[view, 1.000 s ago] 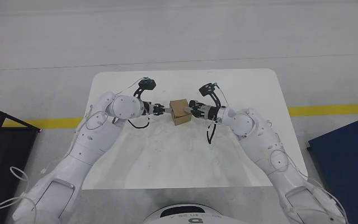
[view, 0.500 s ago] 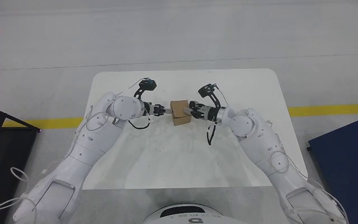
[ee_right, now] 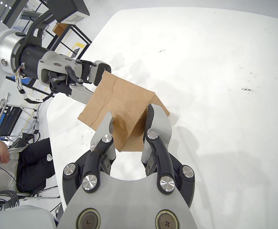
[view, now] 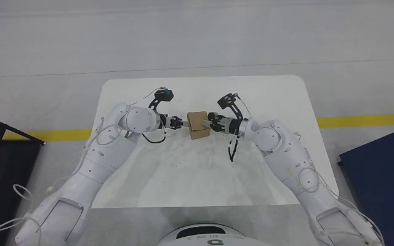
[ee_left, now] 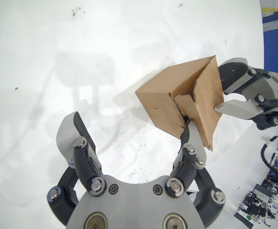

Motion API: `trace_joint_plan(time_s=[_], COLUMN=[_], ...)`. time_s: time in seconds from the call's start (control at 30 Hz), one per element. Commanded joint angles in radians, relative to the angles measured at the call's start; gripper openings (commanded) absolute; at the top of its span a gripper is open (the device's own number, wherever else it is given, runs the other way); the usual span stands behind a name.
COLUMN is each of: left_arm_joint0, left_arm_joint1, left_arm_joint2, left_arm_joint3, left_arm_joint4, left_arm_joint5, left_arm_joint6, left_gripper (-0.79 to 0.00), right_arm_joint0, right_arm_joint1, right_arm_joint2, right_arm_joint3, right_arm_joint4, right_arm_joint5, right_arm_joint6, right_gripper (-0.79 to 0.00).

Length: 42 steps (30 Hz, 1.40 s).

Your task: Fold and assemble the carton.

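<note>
1. While looking down from above, find the carton (view: 197,123) caught between both claws over the far middle of the desk (view: 258,178).
2. Note brown cardboard, tilted onto a corner and only partly folded, with loose flaps at one end and one broad flap jutting past the body. Cannot tell whether the lowest corner touches the desk.
3. See the right claw (ee_right: 130,112) clenched on the carton's folded corner, with one finger on each face of the cardboard.
4. See the left claw (ee_left: 131,122) released and spread wide. Meets the carton with a single fingertip (ee_left: 186,132), set at the seam between the body and the jutting flap. Keeps the other finger well apart, over bare desk.
5. Spot a dark stain (ee_right: 119,124) on the cardboard between the right claw's fingers, and small scuff marks (ee_left: 75,12) scattered on the white desk.
</note>
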Motion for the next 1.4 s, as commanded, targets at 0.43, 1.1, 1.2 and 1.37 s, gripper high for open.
trace_joint_plan(time_s=[0.43, 1.1, 1.2, 1.37], left_arm_joint0=[0.028, 0.013, 0.011, 0.008], left_arm_joint1=[0.016, -0.001, -0.001, -0.001], left_arm_joint2=[-0.059, -0.005, -0.009, -0.019], left_arm_joint3=[-0.028, -0.026, -0.021, -0.023], left_arm_joint4=[0.011, 0.07, 0.074, 0.065], left_arm_joint5=[0.009, 0.04, 0.032, 0.025], left_arm_joint6=[-0.003, 0.033, 0.031, 0.027], left_gripper=[0.0, 0.0, 0.0, 0.0], right_arm_joint0=[0.01, 0.007, 0.009, 0.007], right_arm_joint1=[0.0, 0.005, 0.006, 0.009], right_arm_joint2=[-0.018, -0.016, -0.015, -0.005], right_arm_joint3=[0.002, -0.014, -0.017, -0.027], right_arm_joint4=[-0.016, -0.012, -0.009, -0.012], right_arm_joint5=[0.006, 0.001, -0.002, -0.002], right_arm_joint6=[0.004, 0.006, 0.005, -0.001], right_gripper=[-0.493, -0.493, -0.489, -0.486])
